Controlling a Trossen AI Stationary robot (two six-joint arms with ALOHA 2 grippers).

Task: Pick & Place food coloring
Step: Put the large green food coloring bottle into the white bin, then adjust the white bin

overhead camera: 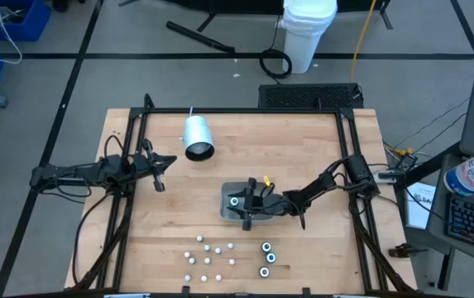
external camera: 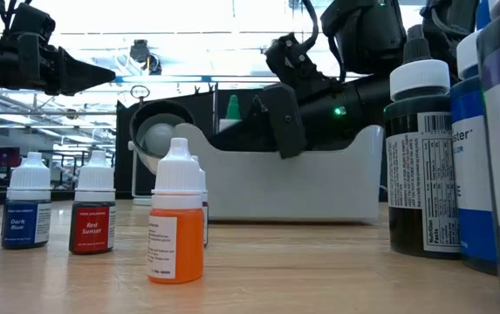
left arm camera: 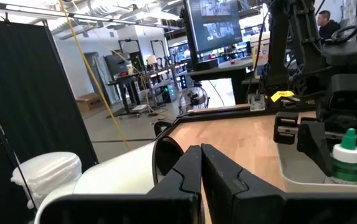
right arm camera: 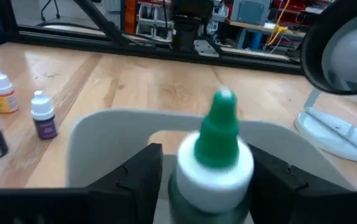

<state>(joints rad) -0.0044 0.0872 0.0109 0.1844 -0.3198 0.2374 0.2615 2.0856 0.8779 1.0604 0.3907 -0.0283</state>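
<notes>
The right gripper (right arm camera: 210, 180) stood over the tray (overhead camera: 230, 203), a green-capped bottle (right arm camera: 218, 152) between its spread fingers; the left gripper (left arm camera: 201, 165) was clenched.

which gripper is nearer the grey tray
Right. The right gripper is over the grey tray, its fingers either side of a green-capped bottle. The left gripper waits off to the tray's left, beside the white cylinder.

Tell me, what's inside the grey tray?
A green-capped bottle stands in the grey tray, between the right hand's open fingers. The hand covers the tray's floor, so anything else there stays hidden.
</notes>
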